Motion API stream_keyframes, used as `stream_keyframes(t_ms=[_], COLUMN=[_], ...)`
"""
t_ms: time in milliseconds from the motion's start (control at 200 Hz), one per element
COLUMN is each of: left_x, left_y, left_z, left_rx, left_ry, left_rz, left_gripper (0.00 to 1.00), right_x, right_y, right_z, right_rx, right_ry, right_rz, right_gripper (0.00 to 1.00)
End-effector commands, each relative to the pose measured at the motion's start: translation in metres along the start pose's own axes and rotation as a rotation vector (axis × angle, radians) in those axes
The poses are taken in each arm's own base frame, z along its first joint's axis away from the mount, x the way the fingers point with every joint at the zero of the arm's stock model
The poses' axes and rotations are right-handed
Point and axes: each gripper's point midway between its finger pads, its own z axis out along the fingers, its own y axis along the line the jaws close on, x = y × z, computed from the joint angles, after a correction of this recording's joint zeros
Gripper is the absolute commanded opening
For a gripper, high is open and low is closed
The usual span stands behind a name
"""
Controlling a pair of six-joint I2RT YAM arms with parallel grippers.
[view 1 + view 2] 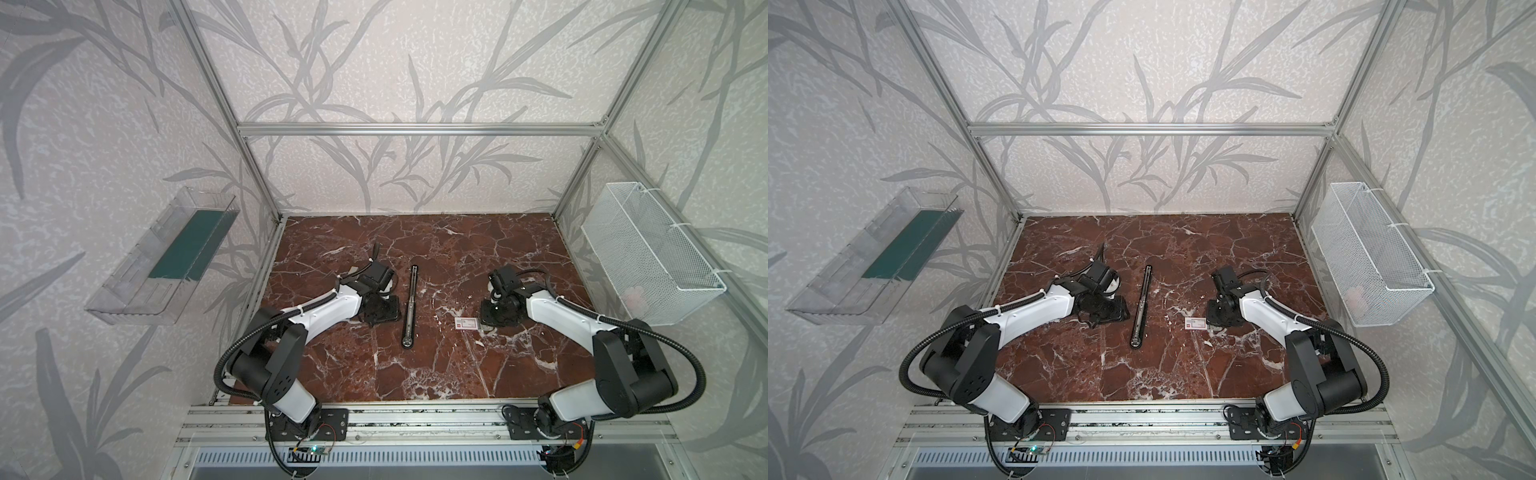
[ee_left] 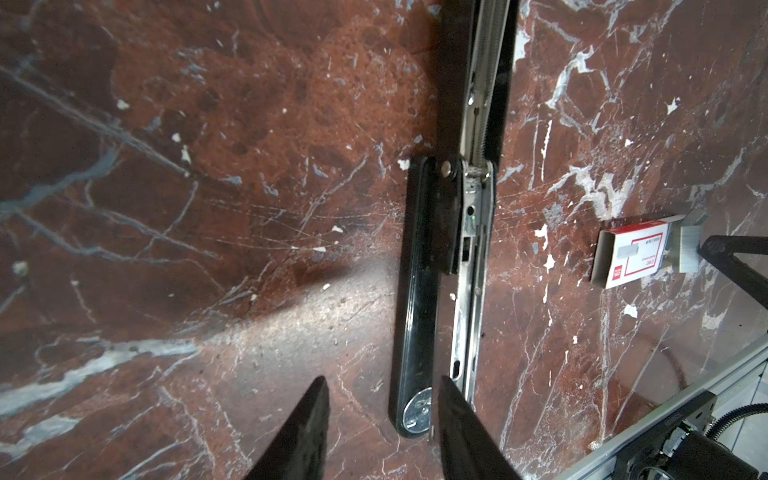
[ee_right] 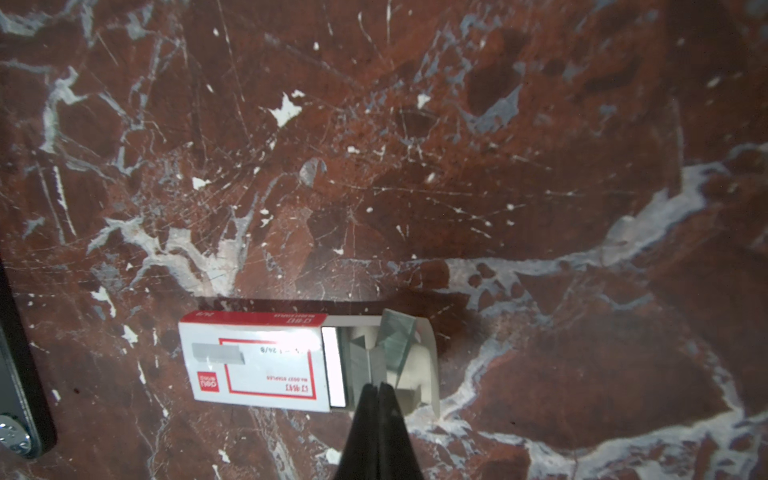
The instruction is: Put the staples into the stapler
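Observation:
The black stapler [image 1: 410, 305] [image 1: 1141, 307] lies folded open flat mid-table, its silver rail [image 2: 469, 270] facing up beside the black base [image 2: 417, 311]. My left gripper [image 2: 382, 384] is open. The base's end with the round metal plate shows between its fingers, nearer one of them and not gripped. The white and red staple box [image 1: 466, 324] [image 3: 257, 361] lies to the right with its tray slid out. Grey staples [image 3: 365, 357] sit loose in the tray, one strip tilted. My right gripper [image 3: 378, 386] is shut, its tips at the staples' near edge, with nothing visible between them.
A clear plastic bin [image 1: 166, 257] with a green insert hangs on the left wall. On the right wall hangs a white wire basket [image 1: 648, 253]. An aluminium rail [image 1: 415, 419] runs along the table's front edge, where both arm bases are bolted.

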Motion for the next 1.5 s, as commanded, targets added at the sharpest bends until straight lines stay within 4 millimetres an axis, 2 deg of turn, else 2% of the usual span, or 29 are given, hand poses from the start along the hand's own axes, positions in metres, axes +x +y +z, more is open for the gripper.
stream_keyframes(t_ms=[0,125,205,390,525,595,685,740,915,995,1065,1145,1260,1405,1495], left_x=[-0.004,-0.003,-0.004,-0.005,-0.006,-0.006,-0.005,-0.005,-0.005,-0.005,-0.005,-0.005,-0.005,-0.004,-0.004], left_y=[-0.003,-0.003,-0.003,-0.004,-0.005,-0.005,-0.004,-0.004,-0.003,-0.004,-0.004,-0.003,-0.003,-0.004,-0.004], left_z=[-0.008,-0.007,-0.007,-0.007,-0.007,-0.006,-0.006,-0.005,-0.006,-0.006,-0.005,-0.005,-0.005,-0.005,-0.005], left_rx=[0.012,0.012,0.012,0.012,0.014,0.013,0.011,0.009,0.008,0.010,0.010,0.010,0.009,0.011,0.012], left_ry=[-0.024,-0.021,-0.022,-0.022,-0.019,-0.019,-0.014,-0.013,-0.013,-0.014,-0.013,-0.013,-0.012,-0.010,-0.013], left_rz=[-0.009,-0.011,-0.013,-0.009,-0.009,-0.009,-0.009,-0.011,-0.012,-0.012,-0.012,-0.012,-0.013,-0.013,-0.013], left_gripper=[0.44,0.44,0.44,0.44,0.44,0.44,0.44,0.44,0.44,0.44,0.44,0.44,0.44,0.44,0.44], right_x=[0.006,0.008,0.008,0.007,0.005,0.004,0.002,-0.001,-0.005,-0.003,-0.001,-0.002,-0.005,-0.009,-0.007], right_y=[-0.014,-0.016,-0.019,-0.021,-0.023,-0.023,-0.020,-0.019,-0.020,-0.018,-0.018,-0.018,-0.019,-0.009,-0.006], right_z=[0.001,0.003,0.002,0.001,-0.002,-0.003,-0.006,-0.009,-0.014,-0.011,-0.011,-0.013,-0.017,-0.025,-0.028], right_rx=[0.066,0.077,0.093,0.110,0.124,0.130,0.111,0.103,0.112,0.100,0.104,0.101,0.109,0.058,0.040], right_ry=[0.038,0.046,0.047,0.052,0.040,0.042,0.027,0.007,-0.012,0.000,0.013,-0.001,-0.011,-0.039,-0.034], right_rz=[-0.011,-0.008,-0.014,-0.026,-0.036,-0.041,-0.042,-0.037,-0.042,-0.052,-0.054,-0.051,-0.066,-0.108,-0.129], right_gripper=[0.01,0.05,0.00,0.00,0.11,0.11,0.19,0.20,0.19,0.02,0.01,0.11,0.13,0.30,0.35])
